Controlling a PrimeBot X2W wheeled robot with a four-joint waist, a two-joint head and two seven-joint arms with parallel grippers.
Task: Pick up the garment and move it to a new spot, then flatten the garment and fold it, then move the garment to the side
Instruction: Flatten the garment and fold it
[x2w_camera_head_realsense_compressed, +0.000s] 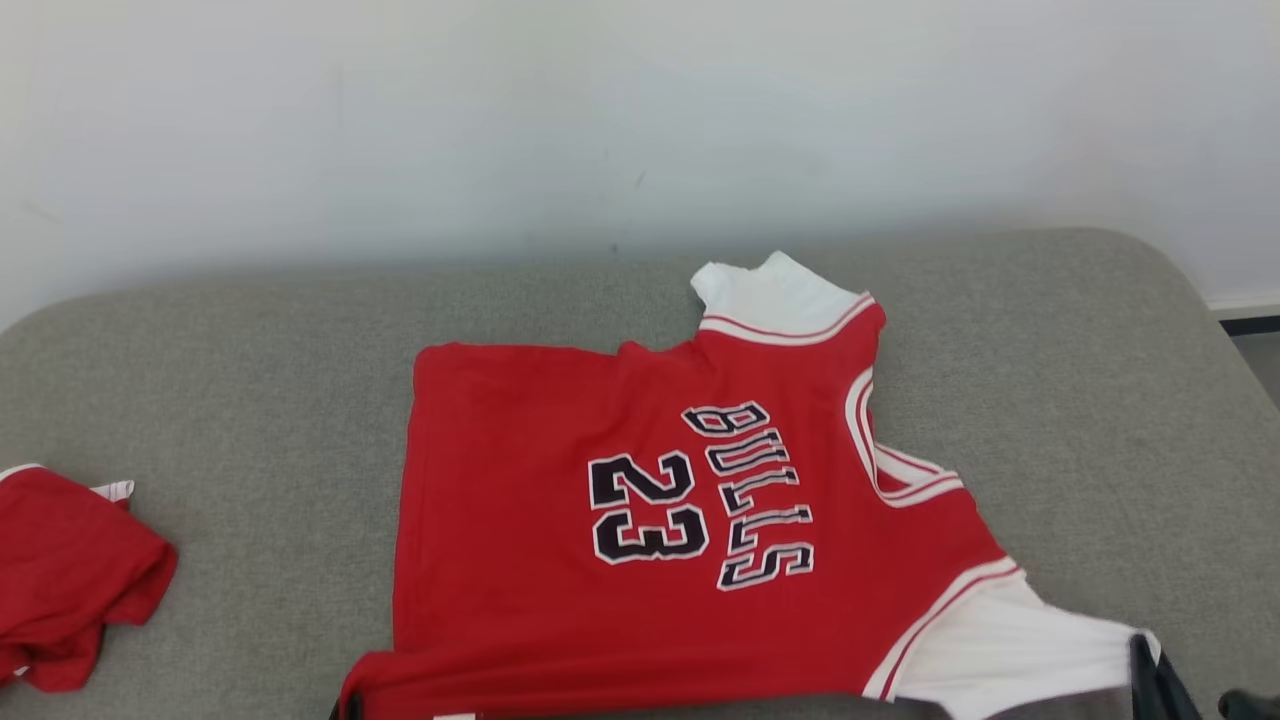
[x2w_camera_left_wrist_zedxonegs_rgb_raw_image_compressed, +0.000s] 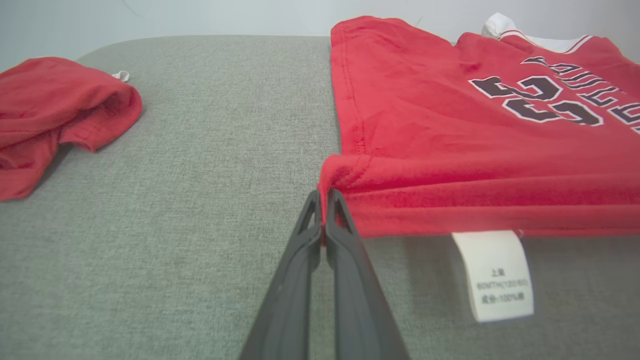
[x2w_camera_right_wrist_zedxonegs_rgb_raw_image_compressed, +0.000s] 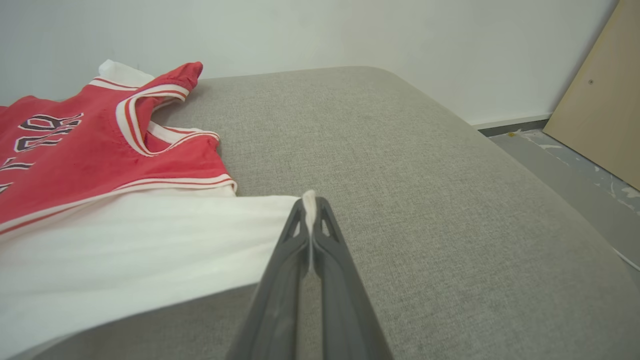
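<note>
Now my left gripper (x2w_camera_left_wrist_zedxonegs_rgb_raw_image_compressed: 324, 192) pinches the Bulls jersey (x2w_camera_head_realsense_compressed: 560, 500) by its hem (x2w_camera_left_wrist_zedxonegs_rgb_raw_image_compressed: 345, 170), right gripper (x2w_camera_right_wrist_zedxonegs_rgb_raw_image_compressed: 310, 200) by its white sleeve (x2w_camera_right_wrist_zedxonegs_rgb_raw_image_compressed: 150, 235), probably stretching it flat.

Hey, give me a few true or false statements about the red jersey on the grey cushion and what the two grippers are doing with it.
1. The left gripper is shut on a hem corner of the red basketball jersey with white sleeves. True.
2. The right gripper pinches the jersey's neckline. False: it pinches the edge of a white sleeve.
3. The jersey's lettering reads BULLS 23. True.
4. The crumpled red garment lies on the jersey. False: it lies apart, to the left on the grey fabric cushion.
</note>
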